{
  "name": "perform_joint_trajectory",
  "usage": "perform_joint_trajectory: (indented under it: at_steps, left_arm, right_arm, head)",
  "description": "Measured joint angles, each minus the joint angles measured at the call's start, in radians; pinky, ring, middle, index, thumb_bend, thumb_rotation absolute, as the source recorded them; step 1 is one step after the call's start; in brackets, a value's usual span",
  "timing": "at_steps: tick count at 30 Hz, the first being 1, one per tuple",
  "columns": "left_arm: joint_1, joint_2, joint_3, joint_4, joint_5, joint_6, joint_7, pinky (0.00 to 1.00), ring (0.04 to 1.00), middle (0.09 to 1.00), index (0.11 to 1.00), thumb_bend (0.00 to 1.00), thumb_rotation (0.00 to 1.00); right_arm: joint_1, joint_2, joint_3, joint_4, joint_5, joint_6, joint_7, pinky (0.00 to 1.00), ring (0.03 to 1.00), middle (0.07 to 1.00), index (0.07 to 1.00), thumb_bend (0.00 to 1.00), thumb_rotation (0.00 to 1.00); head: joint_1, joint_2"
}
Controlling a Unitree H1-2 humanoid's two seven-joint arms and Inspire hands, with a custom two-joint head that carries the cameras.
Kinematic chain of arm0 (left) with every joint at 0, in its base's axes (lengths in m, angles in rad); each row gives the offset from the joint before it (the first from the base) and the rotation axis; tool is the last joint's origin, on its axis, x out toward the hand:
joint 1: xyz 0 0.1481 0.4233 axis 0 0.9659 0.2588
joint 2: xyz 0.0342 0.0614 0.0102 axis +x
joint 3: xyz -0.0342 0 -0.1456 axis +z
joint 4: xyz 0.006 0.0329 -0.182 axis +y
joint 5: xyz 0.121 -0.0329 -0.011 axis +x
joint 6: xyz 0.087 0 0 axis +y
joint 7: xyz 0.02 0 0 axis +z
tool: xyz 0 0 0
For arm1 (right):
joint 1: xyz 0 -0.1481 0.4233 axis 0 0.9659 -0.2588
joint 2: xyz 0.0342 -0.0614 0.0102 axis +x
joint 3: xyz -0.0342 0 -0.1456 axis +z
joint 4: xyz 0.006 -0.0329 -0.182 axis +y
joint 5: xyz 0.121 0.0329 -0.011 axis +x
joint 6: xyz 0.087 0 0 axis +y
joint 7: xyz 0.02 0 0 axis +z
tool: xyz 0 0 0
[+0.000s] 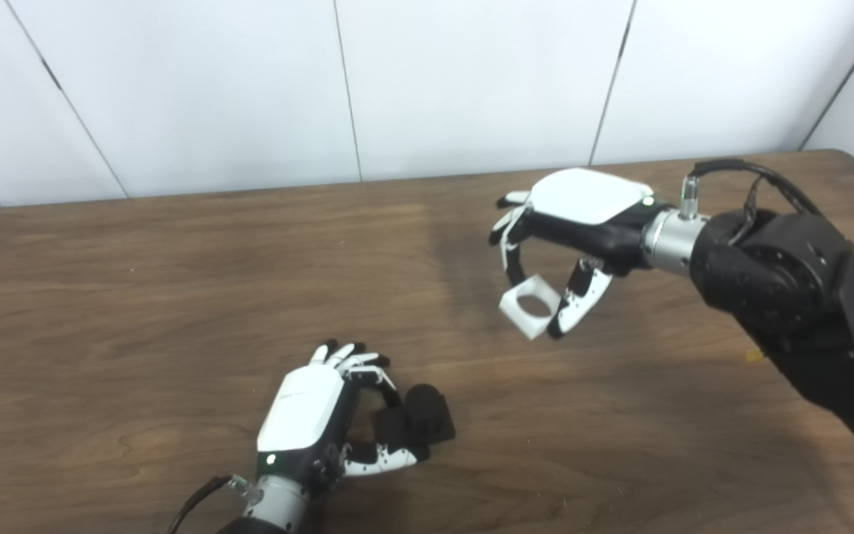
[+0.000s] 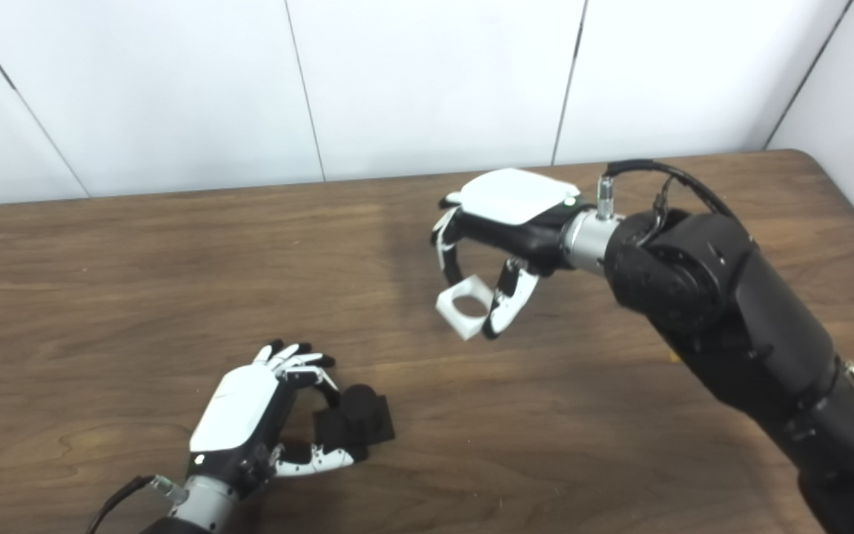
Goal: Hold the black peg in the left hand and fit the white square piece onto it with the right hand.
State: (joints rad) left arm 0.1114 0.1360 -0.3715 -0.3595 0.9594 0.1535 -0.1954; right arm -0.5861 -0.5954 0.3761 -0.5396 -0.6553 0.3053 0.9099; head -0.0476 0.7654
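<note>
The black peg is a round post on a square base, near the table's front middle. My left hand is shut on it, thumb under the base and fingers curled on its far side; it also shows in the right eye view. The white square piece has a round hole through it. My right hand is shut on it, pinched between fingers and thumb, and holds it above the table, up and to the right of the peg, well apart from it.
The brown wooden table spreads across the view, with white wall panels behind its far edge. My right forearm comes in over the table's right side. A small yellow speck lies beneath it.
</note>
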Motion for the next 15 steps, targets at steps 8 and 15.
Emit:
perform_joint_trajectory:
  at_steps: [8,15]
  left_arm:
    - [-0.008,-0.006,-0.014,0.002,0.02,0.017,-0.001,1.0,0.91,0.799,0.488,0.52,0.05]
    - [-0.017,-0.006,-0.024,0.011,0.021,0.02,0.008,1.0,0.906,0.796,0.487,0.52,0.05]
  right_arm:
    - [0.001,0.076,0.051,-0.069,0.01,0.004,0.053,0.89,0.954,0.823,0.484,0.52,0.13]
    - [0.013,0.151,0.088,-0.065,-0.028,-0.007,0.062,0.87,0.953,0.82,0.483,0.52,0.13]
  head:
    - [0.008,0.012]
    - [0.011,0.015]
